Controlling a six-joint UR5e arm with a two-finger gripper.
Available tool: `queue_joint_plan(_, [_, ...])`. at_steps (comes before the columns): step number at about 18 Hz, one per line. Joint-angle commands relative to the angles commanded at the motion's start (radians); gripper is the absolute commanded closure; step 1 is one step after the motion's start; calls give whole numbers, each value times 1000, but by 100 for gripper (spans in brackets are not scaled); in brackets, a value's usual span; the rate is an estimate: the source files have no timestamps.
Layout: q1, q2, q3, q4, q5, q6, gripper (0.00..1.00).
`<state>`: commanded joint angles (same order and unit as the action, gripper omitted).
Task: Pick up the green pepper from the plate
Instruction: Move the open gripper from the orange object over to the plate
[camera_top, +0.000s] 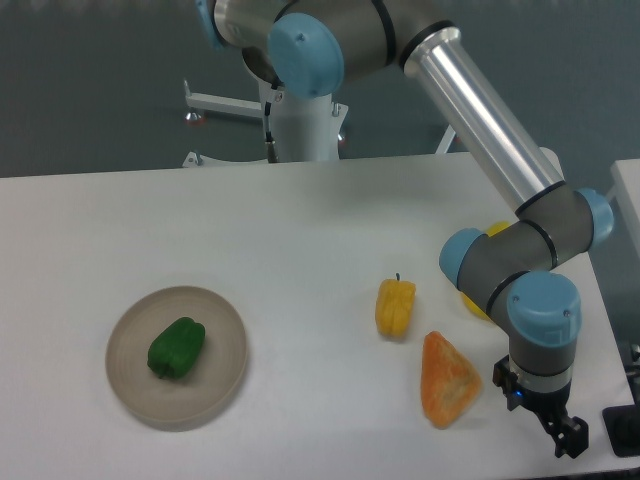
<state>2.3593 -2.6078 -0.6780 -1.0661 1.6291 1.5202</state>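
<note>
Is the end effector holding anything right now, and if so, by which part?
Nothing is held. The end effector hangs at the table's right edge, far from the green pepper, which lies untouched on the plate.

You have the green pepper (177, 348) lying on the plate (222, 318), at about the plate's centre and well inside the rim. It is small, blocky and bright green, with a glossy, lobed skin, and it rests on its side, its long axis tilted from the plate's lower left toward its upper right. The plate is round, flat and beige-grey, with a low raised rim, and is several times wider than the pepper. Nothing else sits on the plate, and nothing touches the pepper.
</note>
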Motion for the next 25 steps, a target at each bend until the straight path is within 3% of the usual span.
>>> queue_joint_plan(7, [-17, 26, -24, 2, -8, -69, 0])
queue_joint_plan(10, [-18, 66, -72, 2, -15, -87, 0])
queue_joint_plan(17, [-75, 234, -287, 0, -34, -311, 0])
queue_joint_plan(25, [-135, 451, -535, 1, -230, -705, 0])
